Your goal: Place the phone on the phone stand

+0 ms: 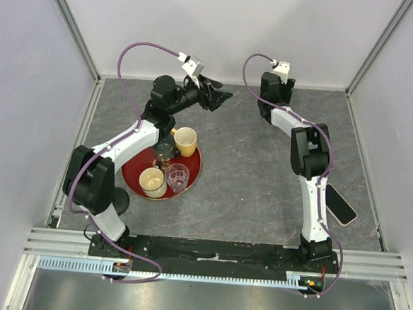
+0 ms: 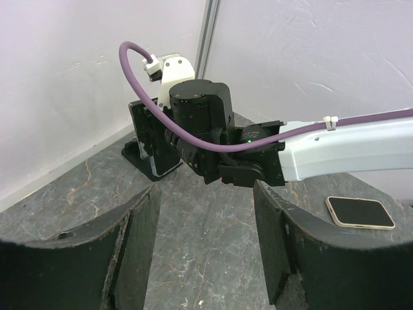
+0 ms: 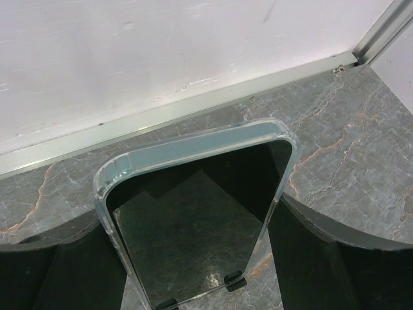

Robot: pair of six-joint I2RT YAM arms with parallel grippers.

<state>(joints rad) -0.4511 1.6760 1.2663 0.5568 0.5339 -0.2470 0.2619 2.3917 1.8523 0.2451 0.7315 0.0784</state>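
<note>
The phone (image 1: 341, 205), cream-rimmed and screen up, lies flat near the right edge of the desk, towards the near right corner, just beside the right arm's lower link. Its long axis runs slantwise, the far end turned toward the desk's middle and the near end toward the right edge. The phone stand (image 2: 132, 152) sits by the far edge, right of centre, and it is not free: a clear-cased handset (image 3: 193, 219) leans on it, its foot on two small lips. The right gripper (image 1: 275, 87) hangs over that handset with a finger on either side. Whether the fingers press it or only flank it, I cannot tell. The left gripper (image 2: 206, 194) is partly open and holds nothing, hovering by the far edge near centre and facing the stand. The phone therefore lies well apart from both grippers, off toward the near edge. The right arm is the nearer, and would likely have to swing toward the near right corner and take the phone across its narrow width.
</note>
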